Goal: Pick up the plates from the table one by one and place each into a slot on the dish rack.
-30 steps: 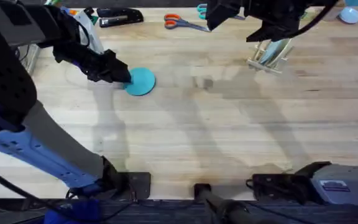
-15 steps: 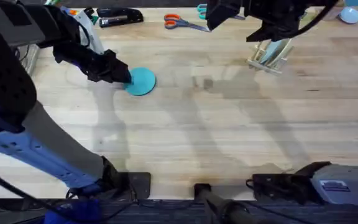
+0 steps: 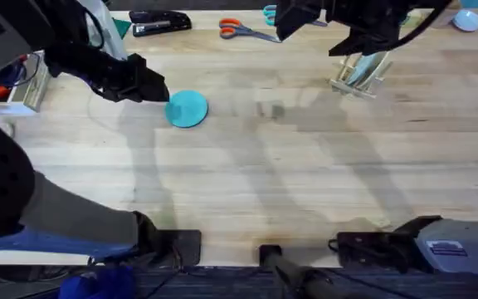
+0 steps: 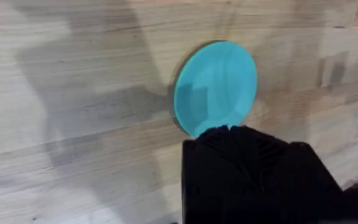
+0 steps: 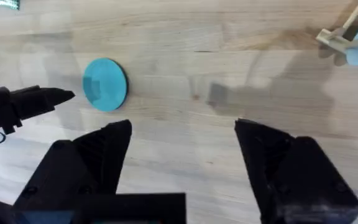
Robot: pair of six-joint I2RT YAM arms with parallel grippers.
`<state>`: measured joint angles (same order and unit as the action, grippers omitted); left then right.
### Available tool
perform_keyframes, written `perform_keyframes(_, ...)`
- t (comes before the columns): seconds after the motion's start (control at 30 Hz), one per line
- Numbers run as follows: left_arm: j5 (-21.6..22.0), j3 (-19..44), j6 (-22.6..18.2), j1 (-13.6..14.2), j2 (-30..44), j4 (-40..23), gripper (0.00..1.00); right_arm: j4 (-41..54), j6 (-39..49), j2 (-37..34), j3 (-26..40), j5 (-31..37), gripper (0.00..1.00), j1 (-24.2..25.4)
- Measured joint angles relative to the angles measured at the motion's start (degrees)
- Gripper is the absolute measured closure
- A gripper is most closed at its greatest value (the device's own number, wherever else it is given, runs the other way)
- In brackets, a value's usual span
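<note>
Here, notes by item:
Teal plate (image 3: 187, 109): lying flat on the table (image 3: 247, 174), left of centre; also seen from the left wrist (image 4: 216, 87) and right wrist (image 5: 105, 84).
Left gripper (image 3: 158, 90): just beside the plate's left rim, slightly above it; fingers pressed together, holding nothing; cannot tell if the tips touch the rim.
Right gripper (image 5: 182, 155): raised over the far right of the table, fingers spread wide, nothing between them.
Dish rack (image 3: 357, 75): far right of the table, well apart from the teal plate; a pale plate (image 3: 370, 65) stands upright in its slots.
Far edge: scissors (image 3: 246, 31), stapler (image 3: 159, 22).
</note>
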<state>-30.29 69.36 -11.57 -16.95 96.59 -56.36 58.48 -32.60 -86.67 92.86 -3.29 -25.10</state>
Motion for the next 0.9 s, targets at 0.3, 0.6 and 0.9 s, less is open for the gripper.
perform_keyframes(0.3,-2.7,0.0,-2.7,-1.9,0.1,0.5,0.958,0.0,0.0,0.0,0.0,0.0,0.007,0.0)
perform_keyframes(0.6,-7.9,0.0,-5.7,-6.5,0.2,0.1,0.959,0.0,0.0,0.0,0.0,0.0,0.006,0.0)
perform_keyframes(0.9,-11.2,0.0,-7.2,-6.1,1.2,-1.5,0.960,0.0,0.0,0.0,0.0,0.0,0.008,0.0)
